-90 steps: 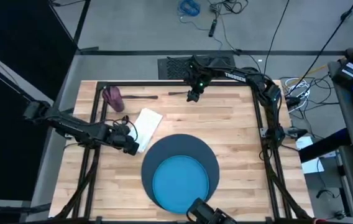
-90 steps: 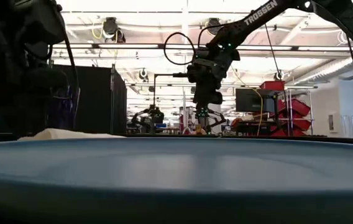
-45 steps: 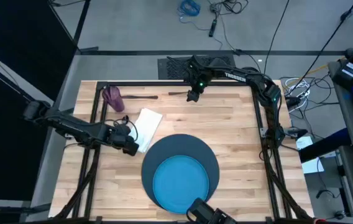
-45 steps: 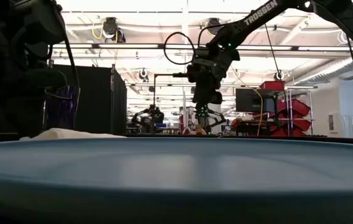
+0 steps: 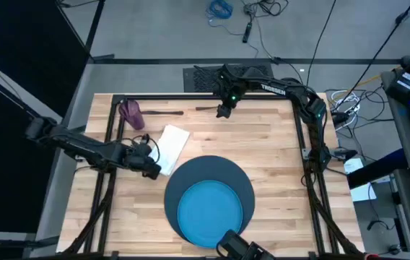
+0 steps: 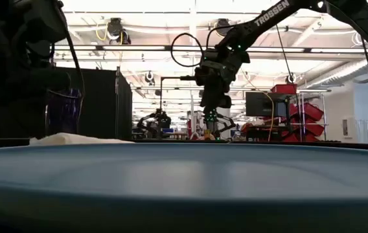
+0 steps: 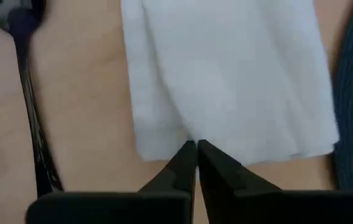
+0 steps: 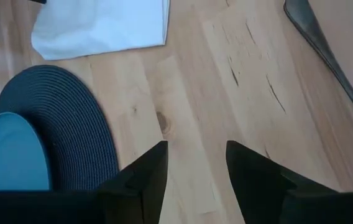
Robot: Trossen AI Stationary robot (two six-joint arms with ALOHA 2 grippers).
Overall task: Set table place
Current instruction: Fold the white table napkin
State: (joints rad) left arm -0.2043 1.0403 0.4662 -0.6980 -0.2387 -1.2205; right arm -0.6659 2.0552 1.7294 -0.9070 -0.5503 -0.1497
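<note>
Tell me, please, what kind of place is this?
Probably a robotics lab or workshop. The low view shows an open hall with ceiling lights, red storage bins and another robot rig behind the table; cables lie on the floor.

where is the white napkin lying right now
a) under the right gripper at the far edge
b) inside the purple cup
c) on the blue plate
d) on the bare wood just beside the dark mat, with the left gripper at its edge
d: the white napkin lies on the wooden table beside the dark mat, and the left gripper, fingers shut, sits at its edge.
</note>
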